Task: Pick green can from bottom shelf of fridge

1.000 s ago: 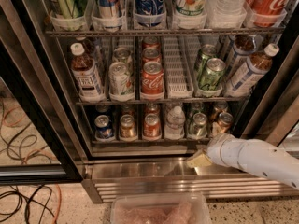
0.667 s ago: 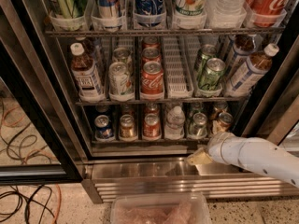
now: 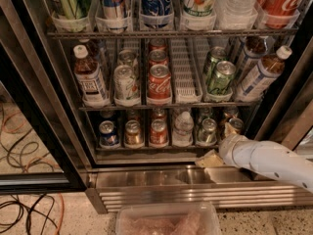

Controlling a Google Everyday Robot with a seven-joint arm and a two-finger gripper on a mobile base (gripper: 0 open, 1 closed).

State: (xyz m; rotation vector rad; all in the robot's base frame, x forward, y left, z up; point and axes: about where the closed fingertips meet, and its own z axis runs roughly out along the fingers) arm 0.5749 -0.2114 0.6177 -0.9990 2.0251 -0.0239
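The fridge point(image 3: 44, 131) stands open in front of me. Its bottom shelf point(image 3: 146, 147) holds a row of small cans and a water bottle point(image 3: 183, 127). The dark green can point(image 3: 208, 130) with a silver top stands right of that bottle, and a brown-orange can point(image 3: 235, 125) is next to it. My gripper point(image 3: 215, 153), at the end of the white arm point(image 3: 269, 160) coming in from the right, sits just below and in front of the shelf's right end, close under the green can. It holds nothing that I can see.
The middle shelf holds two brighter green cans point(image 3: 220, 77), a red cola can point(image 3: 159, 82) and bottles point(image 3: 90, 80). The ribbed steel base point(image 3: 161, 192) lies below. A clear plastic bin point(image 3: 168, 219) sits on the floor, and cables point(image 3: 24, 209) lie at the left.
The arm and gripper have crept slightly in toward the right end of the bottom shelf. The cans have not moved.
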